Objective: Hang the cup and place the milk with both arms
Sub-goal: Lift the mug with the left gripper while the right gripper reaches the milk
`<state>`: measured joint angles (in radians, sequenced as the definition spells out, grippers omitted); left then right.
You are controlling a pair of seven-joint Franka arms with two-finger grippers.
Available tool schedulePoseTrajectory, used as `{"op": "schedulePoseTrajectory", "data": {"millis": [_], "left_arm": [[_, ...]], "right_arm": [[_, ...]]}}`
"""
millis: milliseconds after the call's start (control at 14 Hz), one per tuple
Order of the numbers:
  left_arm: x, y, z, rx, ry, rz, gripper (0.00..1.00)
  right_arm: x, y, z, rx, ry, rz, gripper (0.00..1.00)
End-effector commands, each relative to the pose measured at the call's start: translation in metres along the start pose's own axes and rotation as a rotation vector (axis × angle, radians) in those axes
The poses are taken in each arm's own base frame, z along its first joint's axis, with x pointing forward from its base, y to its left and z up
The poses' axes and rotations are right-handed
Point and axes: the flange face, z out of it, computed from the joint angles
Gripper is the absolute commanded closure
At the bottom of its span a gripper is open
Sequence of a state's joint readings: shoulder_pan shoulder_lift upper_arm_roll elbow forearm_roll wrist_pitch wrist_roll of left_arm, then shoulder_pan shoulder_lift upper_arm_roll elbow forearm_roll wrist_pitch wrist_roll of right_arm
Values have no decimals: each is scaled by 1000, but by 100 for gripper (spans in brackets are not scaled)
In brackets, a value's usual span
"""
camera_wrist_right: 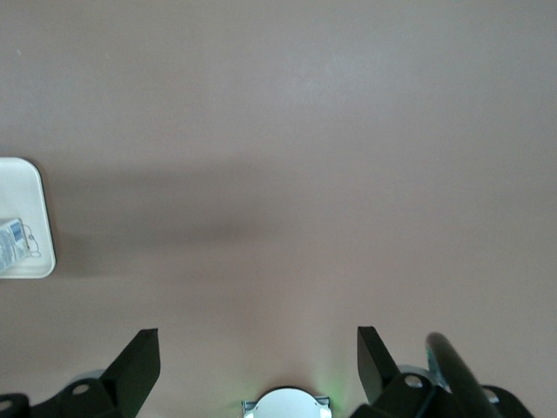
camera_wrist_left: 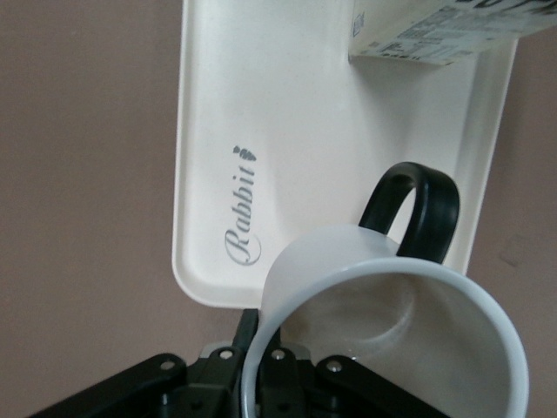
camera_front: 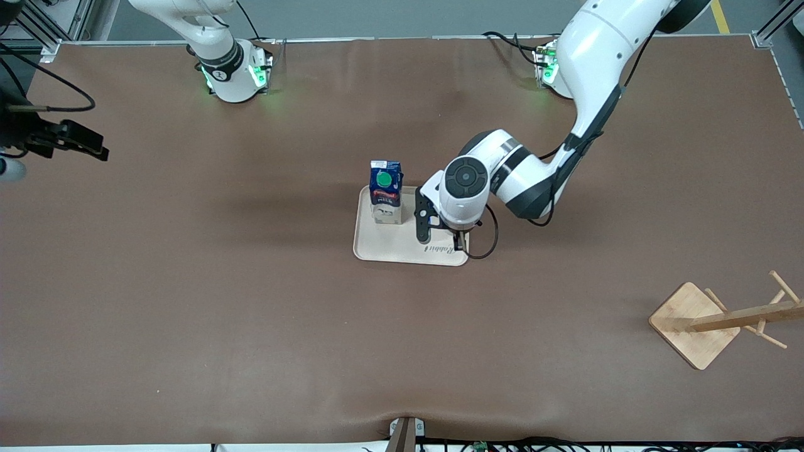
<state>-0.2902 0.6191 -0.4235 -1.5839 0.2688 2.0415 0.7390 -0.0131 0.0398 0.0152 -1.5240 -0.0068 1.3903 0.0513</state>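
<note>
Surface: brown table (camera_front: 188,314), covered edge to edge with a mat.
Rack: wooden peg stand (camera_front: 722,320) upright toward the left arm's end of the table, nearest the front camera, well apart from everything else.
Tray: cream tray (camera_front: 389,251) at mid-table, lettering along its front rim.
Left gripper: the left gripper (camera_front: 440,235) is low over the tray, fingers clamped on the wall of the cup (camera_wrist_left: 392,331).
Cup orientation: mouth faces the left wrist camera; the black handle (camera_wrist_left: 418,209) points toward the carton. Long axis appears tilted off vertical; whether the base touches the tray cannot be told.
Milk: the milk (camera_front: 385,199) stands upright on the tray, long axis vertical, green cap facing the front camera, farther from it than the cup.
Right gripper: the right gripper (camera_front: 69,141) moves over bare table at the right arm's end, fingers spread, holding nothing.
Risk: a one-wall pinch may let the cup swivel in transit, misaligning the handle with a peg.
Risk: a lift sweeping toward the carton could topple it.
</note>
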Motion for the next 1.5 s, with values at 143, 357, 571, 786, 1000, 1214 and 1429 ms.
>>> {"op": "schedulePoseTrajectory", "data": {"millis": [143,357,571,786,1000,1214,1429], "left_arm": [[-38,-24,-59,-67,9,-211,100],[-70,-36,-88,-44,8,-381,100],[-109,-50,-114,-26,16,-541,100],[-159,-59,-149,-4,15,-791,100],[-207,-59,-186,4,31,-946,100],[-269,-57,-212,11,9,-1041,100],[-331,-65,-224,24,17,-1132,100]], "right_arm": [[13,-58,40,4,-136,-81,0],[5,-108,53,66,-174,48,0],[-4,-169,60,107,-175,50,0],[-30,-263,89,102,-158,33,0],[-63,-347,133,112,-79,104,0],[-75,-396,167,136,-34,110,0],[-81,-429,194,148,-12,122,0]]}}
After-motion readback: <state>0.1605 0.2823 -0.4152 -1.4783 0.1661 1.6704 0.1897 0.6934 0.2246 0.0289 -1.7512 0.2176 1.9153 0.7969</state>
